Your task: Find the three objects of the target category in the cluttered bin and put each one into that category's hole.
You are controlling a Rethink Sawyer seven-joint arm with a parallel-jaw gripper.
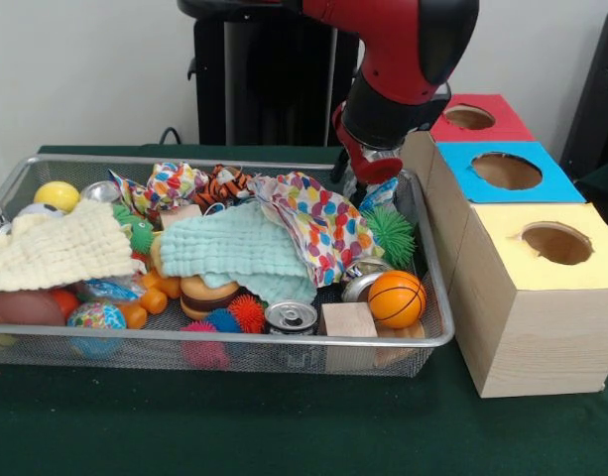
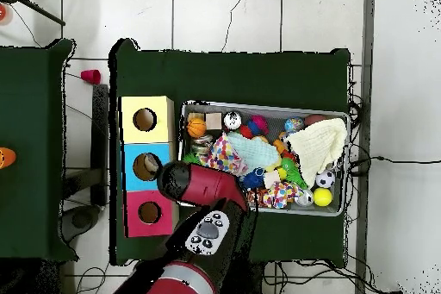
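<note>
Hand (image 1: 368, 171) low at the wire mesh bin's (image 1: 437, 335) end by the boxes, with something shiny and crumpled at its tip, grip impossible to tell. Spiky green ball (image 1: 390, 235) just beside it. Red-topped (image 1: 479, 117), blue-topped (image 1: 509, 171) and yellow-topped (image 1: 542, 288) wooden boxes lined up alongside on the green-covered counter (image 1: 284, 426).

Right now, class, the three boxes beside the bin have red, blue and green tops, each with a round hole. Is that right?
Not quite. The front view shows the nearest box has a yellow top, not green. The red box and blue box are as stated, each with a round hole, beside the bin.
</note>
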